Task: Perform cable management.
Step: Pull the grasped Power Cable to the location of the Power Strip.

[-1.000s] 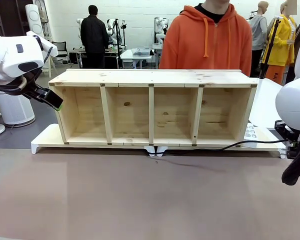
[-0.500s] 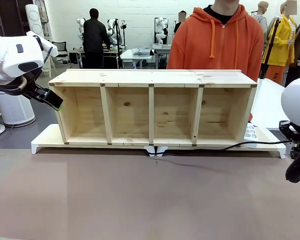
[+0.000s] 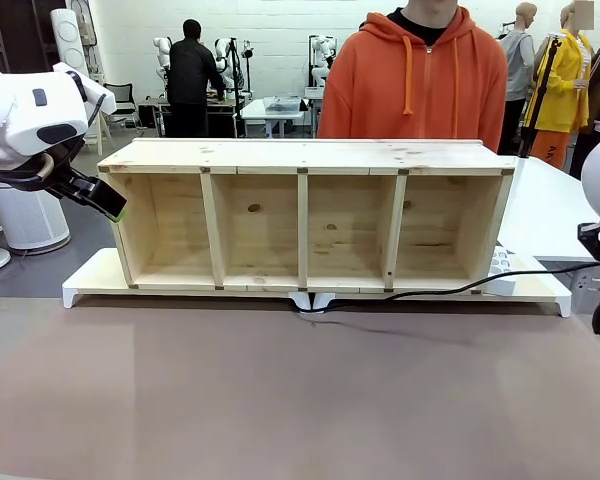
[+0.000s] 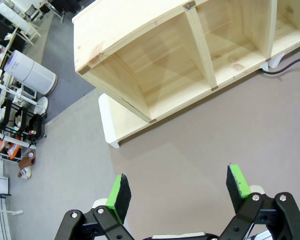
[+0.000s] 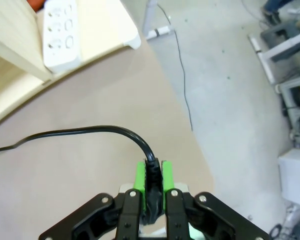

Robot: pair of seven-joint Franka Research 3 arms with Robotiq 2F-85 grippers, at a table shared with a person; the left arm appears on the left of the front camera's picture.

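Pinching the cable (image 5: pixel 80 131) by its thick black end: right gripper (image 5: pixel 153 167), green pads (image 5: pixel 139 172) pressed on it from both sides, well above the counter (image 5: pixel 90 165) near its edge. From the grip the cable arcs up and runs off across the counter. In the front view it lies along the front of the white base board (image 3: pixel 85 278), reaching under the middle of the wooden shelf unit (image 3: pixel 305 160). White power strip (image 5: pixel 60 35) lies flat on the base board, just beside the shelf unit's end. Left gripper (image 4: pixel 178 189) spread wide, nothing between its pads, above bare counter off the shelf unit's other end. Person in orange hoodie (image 3: pixel 425 80) stands behind the shelf unit.
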